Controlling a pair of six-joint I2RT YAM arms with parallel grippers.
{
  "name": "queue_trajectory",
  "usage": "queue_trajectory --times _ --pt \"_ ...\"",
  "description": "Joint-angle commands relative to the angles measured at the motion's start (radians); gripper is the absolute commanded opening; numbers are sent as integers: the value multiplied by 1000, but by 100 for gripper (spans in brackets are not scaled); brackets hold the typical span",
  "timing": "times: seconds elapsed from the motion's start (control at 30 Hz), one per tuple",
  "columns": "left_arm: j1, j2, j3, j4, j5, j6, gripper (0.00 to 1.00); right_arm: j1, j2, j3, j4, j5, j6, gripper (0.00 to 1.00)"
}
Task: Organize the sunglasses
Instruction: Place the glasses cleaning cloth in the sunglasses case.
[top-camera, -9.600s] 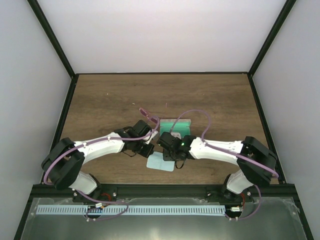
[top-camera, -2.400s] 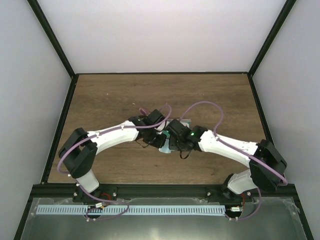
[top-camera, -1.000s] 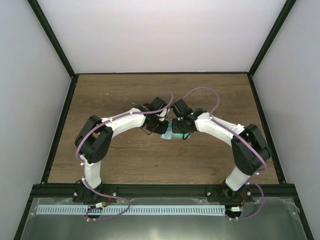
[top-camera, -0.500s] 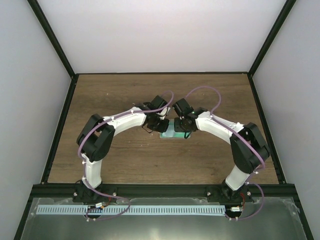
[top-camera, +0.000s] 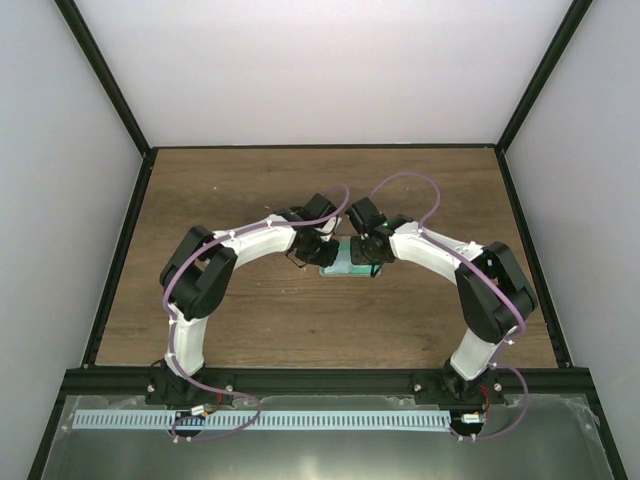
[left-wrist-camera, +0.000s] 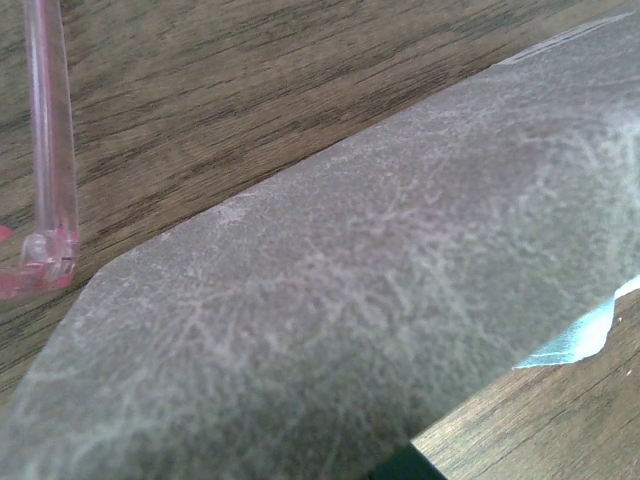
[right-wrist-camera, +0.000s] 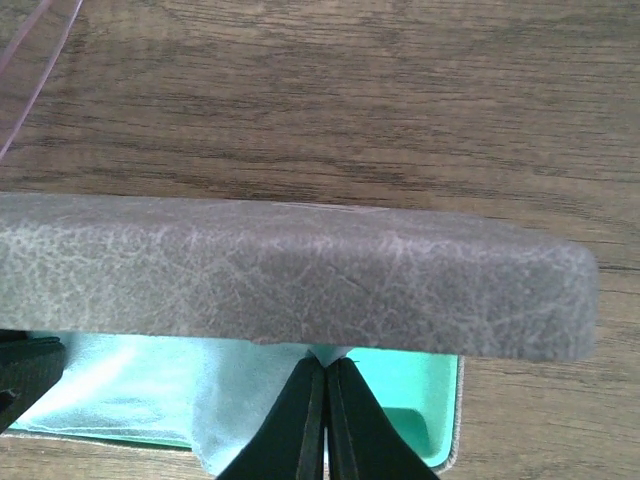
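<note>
The sunglasses show only as a pink clear temple arm (left-wrist-camera: 50, 130) on the wood left of the case, and again as a thin line (right-wrist-camera: 35, 60) at the top left of the right wrist view. The case's grey leathery lid (right-wrist-camera: 300, 280) stands up over its teal inside (right-wrist-camera: 430, 400). A light blue cloth (right-wrist-camera: 150, 395) lies in the teal tray. My right gripper (right-wrist-camera: 326, 362) is shut on a corner of that cloth. In the top view my left gripper (top-camera: 318, 254) is at the case's left end (top-camera: 348, 264), its fingers hidden behind the lid (left-wrist-camera: 350, 300).
Brown wood table (top-camera: 230, 190) stretches all round the case. Black frame posts and pale walls (top-camera: 60, 200) bound it on three sides. Both arms (top-camera: 440, 255) arch in over the middle, elbows raised.
The cloth went from the table in front of the case into the case, carried by both grippers. Over the last second the arms have barely shifted.
</note>
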Motion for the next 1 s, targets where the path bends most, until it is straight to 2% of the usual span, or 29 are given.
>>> queue_trajectory --times 0.0,0.97 --pt "3 12 19 5 1 5 4 -11 13 38 5 16 -21 1" --pt "4 1 -9 -13 -35 23 8 -11 -16 -33 6 4 4 1"
